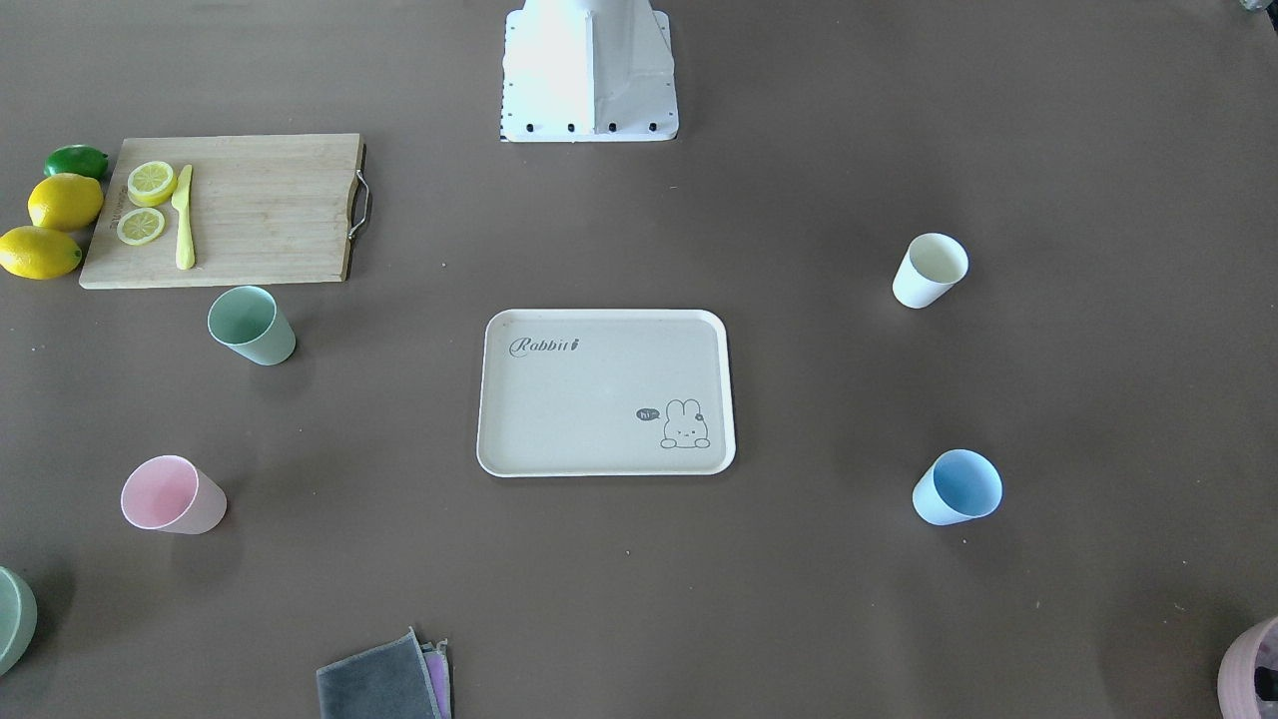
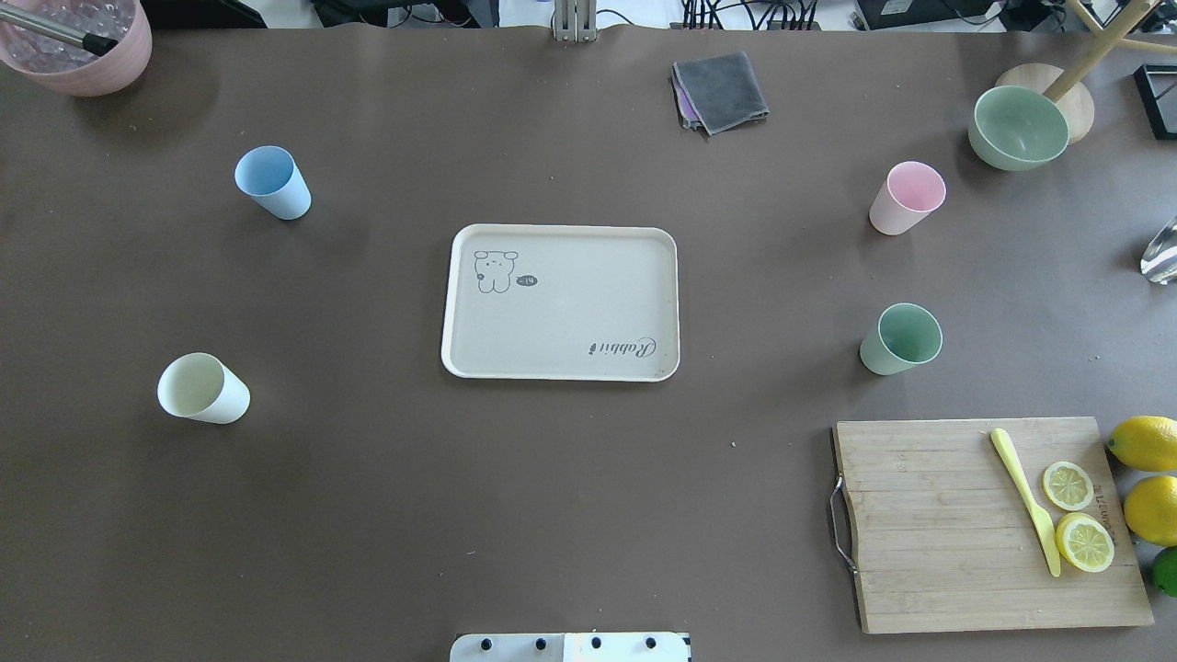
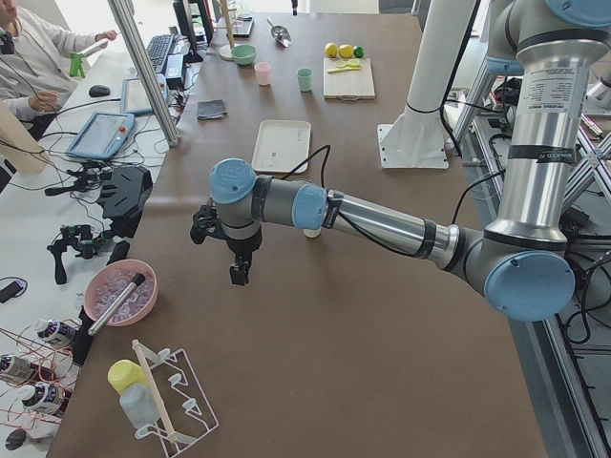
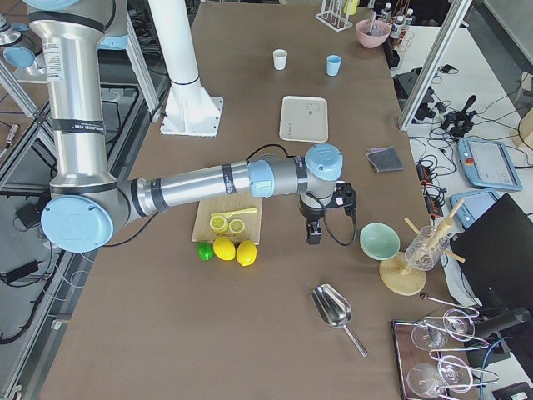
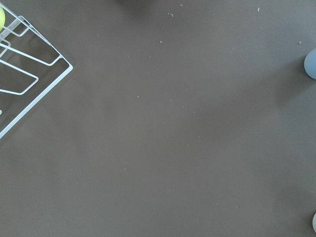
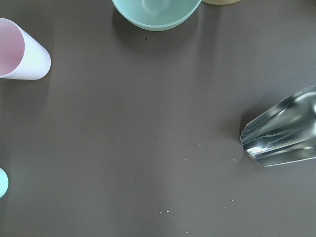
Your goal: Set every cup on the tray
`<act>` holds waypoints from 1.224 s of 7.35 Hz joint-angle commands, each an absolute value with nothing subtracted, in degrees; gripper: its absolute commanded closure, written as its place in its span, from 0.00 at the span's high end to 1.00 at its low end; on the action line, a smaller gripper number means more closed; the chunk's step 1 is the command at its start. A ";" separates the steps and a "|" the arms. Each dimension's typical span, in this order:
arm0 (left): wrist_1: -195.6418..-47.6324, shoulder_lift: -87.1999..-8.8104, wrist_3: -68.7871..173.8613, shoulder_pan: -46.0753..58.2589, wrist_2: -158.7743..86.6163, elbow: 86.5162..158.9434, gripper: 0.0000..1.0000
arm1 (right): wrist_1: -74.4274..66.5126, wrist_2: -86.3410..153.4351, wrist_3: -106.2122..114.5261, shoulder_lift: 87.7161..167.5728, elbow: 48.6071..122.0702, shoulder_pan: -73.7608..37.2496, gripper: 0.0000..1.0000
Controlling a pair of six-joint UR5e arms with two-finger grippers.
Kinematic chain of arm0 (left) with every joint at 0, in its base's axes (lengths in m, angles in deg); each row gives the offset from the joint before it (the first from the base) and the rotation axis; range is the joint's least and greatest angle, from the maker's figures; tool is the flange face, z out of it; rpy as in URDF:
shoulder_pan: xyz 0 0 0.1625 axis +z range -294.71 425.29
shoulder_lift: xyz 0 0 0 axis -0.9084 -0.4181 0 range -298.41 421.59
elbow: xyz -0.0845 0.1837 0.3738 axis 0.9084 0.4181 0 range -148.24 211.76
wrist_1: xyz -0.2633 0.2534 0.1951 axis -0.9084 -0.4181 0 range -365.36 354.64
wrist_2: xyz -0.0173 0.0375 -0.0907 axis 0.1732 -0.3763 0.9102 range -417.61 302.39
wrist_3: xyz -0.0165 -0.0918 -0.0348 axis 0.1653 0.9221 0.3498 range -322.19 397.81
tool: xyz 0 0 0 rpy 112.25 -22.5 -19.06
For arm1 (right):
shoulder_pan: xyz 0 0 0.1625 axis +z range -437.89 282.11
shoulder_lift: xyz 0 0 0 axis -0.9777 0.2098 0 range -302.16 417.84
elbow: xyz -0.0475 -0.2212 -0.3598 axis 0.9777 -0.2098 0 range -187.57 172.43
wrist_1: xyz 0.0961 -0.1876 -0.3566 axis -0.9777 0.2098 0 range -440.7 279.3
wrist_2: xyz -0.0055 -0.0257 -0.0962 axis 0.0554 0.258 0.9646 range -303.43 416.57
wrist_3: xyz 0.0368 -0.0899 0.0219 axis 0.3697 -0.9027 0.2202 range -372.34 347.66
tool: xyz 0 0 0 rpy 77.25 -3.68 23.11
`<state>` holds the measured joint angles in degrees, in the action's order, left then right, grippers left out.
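Four cups stand upright on the brown table around the beige tray (image 1: 605, 391), which holds nothing. The mint green cup (image 1: 250, 326) and pink cup (image 1: 172, 494) are on my right side. The cream cup (image 1: 930, 270) and blue cup (image 1: 957, 486) are on my left side. My left gripper (image 3: 239, 272) hangs over bare table beyond the cream and blue cups, apart from them. My right gripper (image 4: 314, 233) hangs over bare table beyond the cutting board; its wrist view shows the pink cup (image 6: 19, 52) at the left edge. I cannot tell whether either gripper is open or shut.
A wooden cutting board (image 2: 984, 524) with lemon slices and a yellow knife lies front right, with lemons (image 2: 1145, 441) beside it. A sage bowl (image 2: 1018, 127), a metal scoop (image 6: 284, 129), a grey cloth (image 2: 720, 90), a mauve bowl (image 2: 78, 46) and a wire rack (image 5: 24, 74) stand around the edges.
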<state>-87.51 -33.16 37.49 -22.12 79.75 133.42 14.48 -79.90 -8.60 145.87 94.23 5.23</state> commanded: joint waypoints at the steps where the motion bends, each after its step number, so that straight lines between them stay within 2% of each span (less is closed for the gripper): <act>1: -87.54 -33.33 37.54 -22.08 79.76 133.54 0.98 | 14.48 -79.84 -8.82 145.73 94.47 5.43 1.00; 9: -87.62 -32.46 37.54 -21.99 80.20 135.73 0.98 | 11.76 -80.19 -8.13 145.99 94.12 5.08 1.00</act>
